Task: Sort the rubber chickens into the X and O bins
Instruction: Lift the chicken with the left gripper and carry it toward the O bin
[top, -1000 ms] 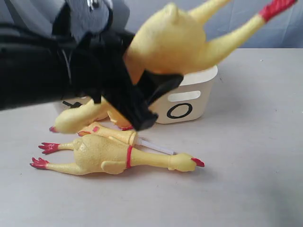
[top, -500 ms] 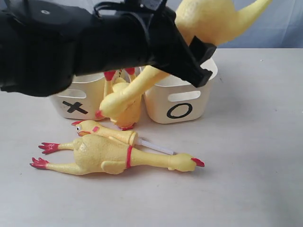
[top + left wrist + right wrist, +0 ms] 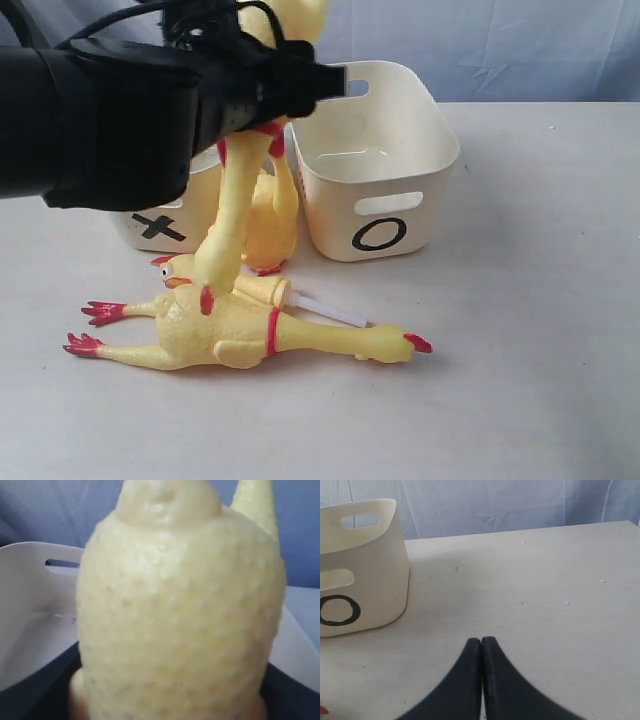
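My left gripper is shut on a large rubber chicken, held above the gap between the X bin and the O bin. Its neck hangs down and its head almost touches the chickens below. The pimpled yellow body fills the left wrist view. A second large chicken with a red neck band lies on the table in front. Behind it lies a smaller chicken with a white tube. Another chicken leans between the bins. My right gripper is shut and empty, low over the table.
The O bin stands left of the right gripper in the right wrist view, with bare table around the fingers. A blue-grey cloth backdrop hangs behind the table. The black left arm hides most of the X bin.
The left arm has swung the held chicken from over the O bin to the left. Its body has turned upright, and the neck now hangs straight down.
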